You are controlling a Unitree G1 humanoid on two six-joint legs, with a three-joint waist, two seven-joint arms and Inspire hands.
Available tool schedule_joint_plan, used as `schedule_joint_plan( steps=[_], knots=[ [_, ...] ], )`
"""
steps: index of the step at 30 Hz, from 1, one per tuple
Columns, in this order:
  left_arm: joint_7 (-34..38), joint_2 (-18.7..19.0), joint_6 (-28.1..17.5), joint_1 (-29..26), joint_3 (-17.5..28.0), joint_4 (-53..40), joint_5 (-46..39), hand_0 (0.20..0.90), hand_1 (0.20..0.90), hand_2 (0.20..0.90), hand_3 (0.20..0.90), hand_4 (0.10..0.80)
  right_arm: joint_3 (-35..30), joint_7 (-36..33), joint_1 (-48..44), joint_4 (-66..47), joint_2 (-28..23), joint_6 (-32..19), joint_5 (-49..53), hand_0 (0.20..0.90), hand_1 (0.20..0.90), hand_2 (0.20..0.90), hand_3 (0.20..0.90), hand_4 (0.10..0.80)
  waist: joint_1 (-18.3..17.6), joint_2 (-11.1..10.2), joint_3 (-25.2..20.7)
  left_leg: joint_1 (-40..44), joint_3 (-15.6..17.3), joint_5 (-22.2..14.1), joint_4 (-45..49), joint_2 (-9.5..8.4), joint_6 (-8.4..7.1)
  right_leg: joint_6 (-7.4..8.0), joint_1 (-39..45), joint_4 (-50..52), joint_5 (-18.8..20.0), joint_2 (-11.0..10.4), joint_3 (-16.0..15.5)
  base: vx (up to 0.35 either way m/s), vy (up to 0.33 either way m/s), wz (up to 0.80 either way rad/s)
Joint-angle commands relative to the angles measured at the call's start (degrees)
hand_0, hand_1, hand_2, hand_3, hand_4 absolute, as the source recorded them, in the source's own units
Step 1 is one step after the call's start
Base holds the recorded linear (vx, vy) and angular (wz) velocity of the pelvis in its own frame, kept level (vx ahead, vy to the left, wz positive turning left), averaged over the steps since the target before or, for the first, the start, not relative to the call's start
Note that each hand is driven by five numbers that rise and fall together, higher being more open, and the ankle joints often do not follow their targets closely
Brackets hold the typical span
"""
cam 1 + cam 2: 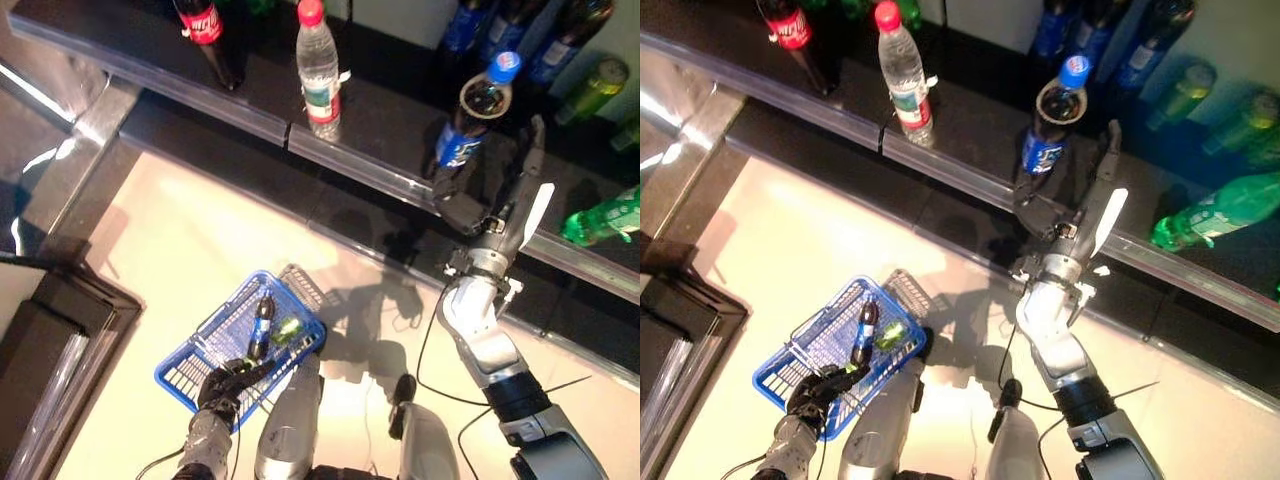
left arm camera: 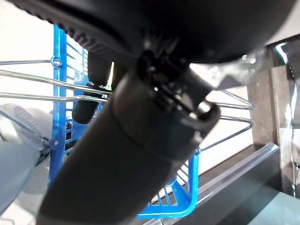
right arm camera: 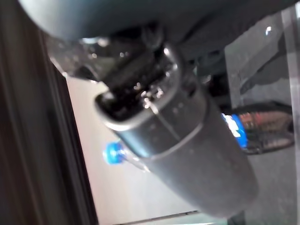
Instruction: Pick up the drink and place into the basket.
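A dark cola bottle with a blue label and blue cap [image 1: 478, 115] stands near the shelf's front edge. My right hand [image 1: 497, 215] is open, with its fingers straight up along the bottle's right side and its palm just below the bottle's base. The bottle's label [image 3: 238, 132] shows past the hand in the right wrist view. My left hand [image 1: 226, 385] is shut on the wire handles [image 2: 28, 77] of the blue basket [image 1: 190, 365], which hangs low at the left. A small dark bottle [image 1: 262, 325] and a green drink [image 1: 289, 329] lie in the basket.
The dark shelf has a clear front rail [image 1: 345, 152]. On the shelf stand a red-label cola bottle [image 1: 205, 30], a water bottle with a red cap [image 1: 319, 72], blue bottles at the back [image 1: 500, 25] and green bottles at the right [image 1: 605, 215]. A dark cabinet [image 1: 50, 340] stands at lower left.
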Motion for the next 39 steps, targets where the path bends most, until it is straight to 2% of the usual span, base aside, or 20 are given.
schedule_joint_plan(
  steps=[1,11,24,34,39],
  knots=[
    [-1.23,0.96,-2.22,4.26,-4.27,-3.53,1.25,0.300,0.300,0.300,0.200,0.100,-5.59,-3.89,-6.70,-6.93,-1.88,-3.42,-4.92,0.900,0.900,0.900,0.900,0.800,0.05,-1.64,-0.37,-2.16,-3.36,-2.99,4.52,0.15,0.52,-3.15,-2.11,-2.03,7.98,-1.88,0.08,-0.028,-0.012,0.04],
    [1.48,1.49,-2.39,1.55,-5.72,-6.22,-0.99,0.300,0.300,0.300,0.200,0.100,-6.98,-4.73,-11.84,-3.31,-2.86,-4.02,-0.75,0.900,0.900,0.900,0.900,0.800,-0.52,-2.69,-0.37,-7.57,-2.53,-2.90,4.73,-0.09,1.72,-2.62,-8.62,-3.23,10.38,-1.15,1.83,-0.004,-0.002,-0.02],
    [2.16,1.09,-3.00,0.04,-7.98,-9.57,-2.97,0.300,0.300,0.300,0.200,0.100,-7.95,-2.90,-18.60,1.62,-3.63,-4.75,4.79,0.900,0.900,0.900,0.900,0.800,-0.40,-2.16,-0.37,-11.63,-2.05,-2.33,4.20,-0.72,2.42,-3.01,-14.94,-1.99,11.24,-0.25,2.58,0.000,0.011,-0.05],
    [2.39,1.47,-2.57,-0.68,-8.30,-10.03,-3.89,0.300,0.300,0.300,0.200,0.100,-6.80,-0.19,-26.68,3.58,-4.85,-1.88,7.04,0.900,0.900,0.900,0.900,0.800,0.49,-2.12,-0.37,-13.09,-1.38,-1.96,3.38,-1.39,3.00,-2.79,-17.68,-1.66,12.00,-0.17,2.45,-0.003,0.023,-0.06],
    [2.93,1.93,-1.83,-0.99,-8.08,-10.48,-4.08,0.300,0.300,0.300,0.200,0.100,-6.40,-1.28,-29.20,4.03,-5.98,-0.56,6.83,0.900,0.900,0.900,0.900,0.800,0.76,-2.38,-0.37,-13.24,-1.12,-2.06,3.42,-1.48,3.22,-2.62,-18.05,-1.35,12.07,-0.13,2.21,0.000,0.000,0.00]
  ],
)
